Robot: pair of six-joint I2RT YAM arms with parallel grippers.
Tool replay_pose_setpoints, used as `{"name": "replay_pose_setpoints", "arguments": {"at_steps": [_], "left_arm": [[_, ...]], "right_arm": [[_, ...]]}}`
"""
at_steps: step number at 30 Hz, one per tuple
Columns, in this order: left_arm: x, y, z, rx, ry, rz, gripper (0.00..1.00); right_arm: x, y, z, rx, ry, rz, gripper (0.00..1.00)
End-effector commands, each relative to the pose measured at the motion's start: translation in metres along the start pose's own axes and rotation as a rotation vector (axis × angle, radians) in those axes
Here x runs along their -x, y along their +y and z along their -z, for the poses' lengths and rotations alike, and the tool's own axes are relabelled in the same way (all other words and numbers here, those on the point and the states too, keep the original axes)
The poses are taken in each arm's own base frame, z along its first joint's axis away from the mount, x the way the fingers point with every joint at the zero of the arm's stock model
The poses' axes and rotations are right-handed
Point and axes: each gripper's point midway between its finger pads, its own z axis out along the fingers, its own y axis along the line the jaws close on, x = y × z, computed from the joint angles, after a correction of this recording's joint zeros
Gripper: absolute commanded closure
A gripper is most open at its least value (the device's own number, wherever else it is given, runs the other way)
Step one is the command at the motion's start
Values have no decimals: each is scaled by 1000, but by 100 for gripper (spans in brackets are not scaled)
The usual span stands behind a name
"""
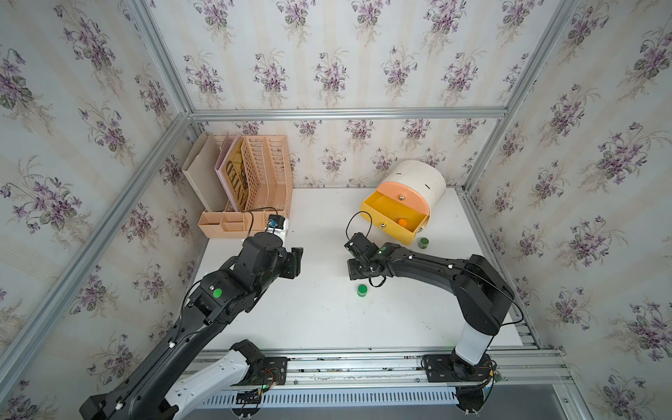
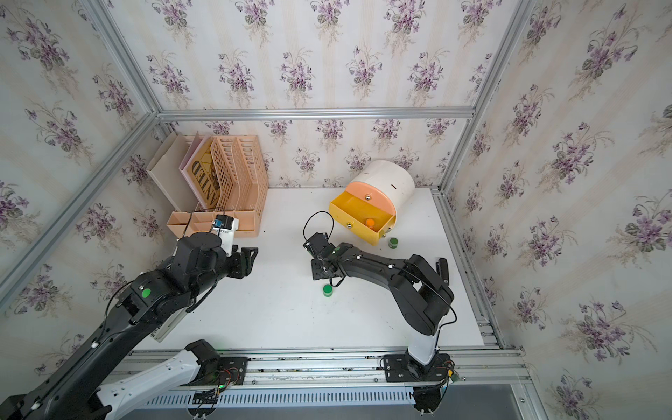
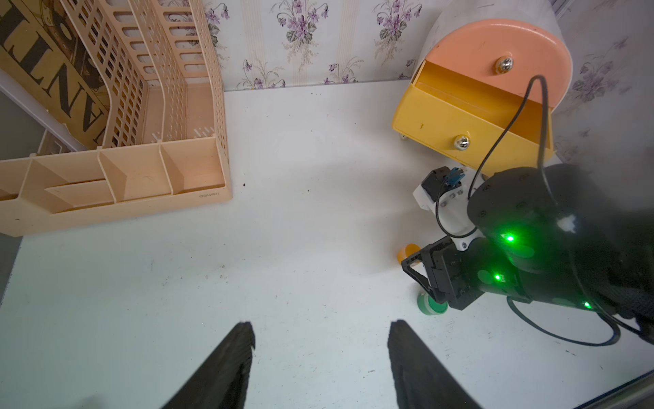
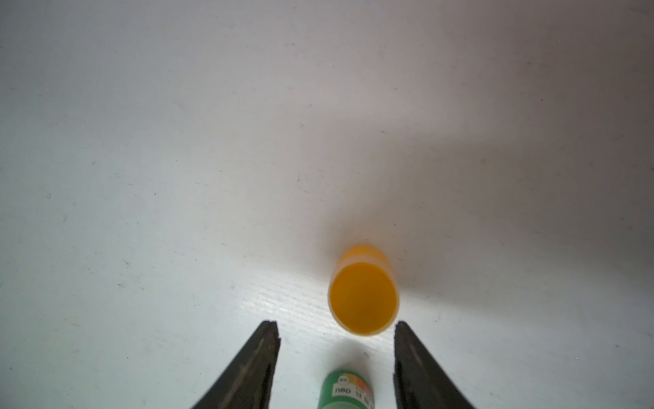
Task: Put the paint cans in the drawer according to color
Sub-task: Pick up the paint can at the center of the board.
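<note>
Surface (image 1: 320, 320): white, flat, walled in by floral wallpaper.

Small white drum-shaped drawer cabinet (image 1: 418, 178) stands at the far right, its round front turned toward the middle of the surface. Peach top drawer (image 1: 398, 192) is pushed in. Yellow middle drawer (image 1: 382, 212) is pulled well out. One tiny orange-lidded paint pot (image 1: 402, 221) stands inside it, toward the right end of the drawer front.

Second orange-lidded paint pot (image 4: 362, 294): upright on the surface, just past the fingertips of the right hand (image 4: 336, 324) and nearer one finger than the other. Both top views hide it under that hand.

Green-lidded paint pot (image 1: 362, 290): upright on the surface, just on the near side of the right hand. The right wrist view shows it low between the two fingers, touching neither.

Other green-lidded paint pot (image 1: 423, 242): on the surface, just beside the open yellow drawer's corner.

Right hand: low over the surface, fingers spread, clamping nothing.

Left hand (image 3: 320, 324): fingers spread, empty, over bare surface left of centre, well apart from all pots.

Peach slotted plastic file rack (image 1: 262, 174): far left corner, papers standing in it.
</note>
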Motion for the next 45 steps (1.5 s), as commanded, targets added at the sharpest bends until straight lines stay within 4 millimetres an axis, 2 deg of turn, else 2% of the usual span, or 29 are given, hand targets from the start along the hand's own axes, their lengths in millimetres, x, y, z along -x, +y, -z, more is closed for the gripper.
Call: {"name": "replay_pose_setpoints", "arguments": {"at_steps": [1,9,18,24,35,41,45], "left_arm": [[3,0,4,-8,-13,4,34],[-1,0,2,-5,0,5,34],[-8,-6,-10,-25,38,7,34],[-7,-11,-10,-46,40,6,34],[-8,-14,-12,-56,54,2,36],[-7,-15,-11,-63,56,7,36],[-3,-14,-8,-57,41,4,35]], "right_arm": [[2,-7,0,-39,-5,-4,44],[2,-9,-11,-31,12,-16,42],[6,-8,-17,-13,19,-32,44],[4,-7,-23,-8,33,-46,53],[1,-5,-28,5,48,-49,55],[1,-4,-29,5,52,-47,60],[6,-2,-19,10,42,-39,72]]}}
